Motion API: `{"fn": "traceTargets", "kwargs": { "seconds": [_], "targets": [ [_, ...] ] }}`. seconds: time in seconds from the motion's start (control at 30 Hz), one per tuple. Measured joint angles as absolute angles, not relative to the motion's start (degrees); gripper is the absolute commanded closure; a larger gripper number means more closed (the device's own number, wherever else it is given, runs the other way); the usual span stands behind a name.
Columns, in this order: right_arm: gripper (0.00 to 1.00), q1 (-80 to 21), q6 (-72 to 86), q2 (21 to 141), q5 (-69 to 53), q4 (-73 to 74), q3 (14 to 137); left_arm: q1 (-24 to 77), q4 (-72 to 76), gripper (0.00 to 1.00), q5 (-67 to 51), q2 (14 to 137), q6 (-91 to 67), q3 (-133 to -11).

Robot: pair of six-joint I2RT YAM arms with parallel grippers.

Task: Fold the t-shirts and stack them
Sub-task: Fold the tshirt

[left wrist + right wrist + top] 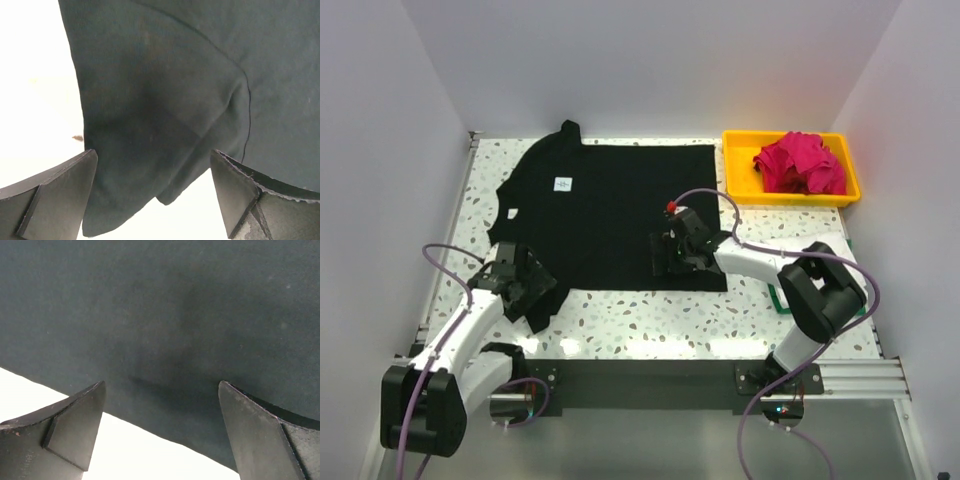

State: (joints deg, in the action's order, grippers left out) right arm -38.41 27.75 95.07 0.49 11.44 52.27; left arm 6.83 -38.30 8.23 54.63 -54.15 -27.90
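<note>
Both arms are down on the black t-shirt (620,215) right now. The shirt lies spread flat on the speckled table (650,320), collar end toward the left, and its small white label (562,184) shows near the neck. The left gripper (154,155) sits over the near-left sleeve with its jaws spread wide. In the left wrist view the sleeve hem hangs between the two dark fingers (55,195), with bare tabletop on either side, and nothing is pinched. I can't tell from that view whether the pads touch the cloth or just hover over it. The right gripper (162,385) is over the near hem, toward the right corner of the shirt, and its jaws stand wide apart too. In its wrist view the straight edge of the fabric runs diagonally between the fingertips (75,425), and again there's no grip on anything. The yellow tray (740,190) sits at the far right corner, just beside the shirt's far right corner, and the magenta t-shirt (802,163) is bunched up inside it in a crumpled heap. Beside the right arm's elbow there's a white board or tray with green edges (778,298) poking out on the table. The arm hides most of it, so I can't say how it lies.
</note>
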Motion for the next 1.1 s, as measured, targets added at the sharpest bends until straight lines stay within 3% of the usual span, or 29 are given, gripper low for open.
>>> {"fn": "traceTargets", "kwargs": {
  "seconds": [0.47,1.1],
  "targets": [
    [0.01,-33.67,28.99,95.09,2.37,9.17,51.40,3.44,-33.50,0.00,17.98,62.54,-56.53,-30.09],
    [0.01,-33.67,28.97,95.33,2.87,9.21,51.51,3.92,-32.93,0.03,-2.66,57.21,-51.22,-30.28]
  ]
}}
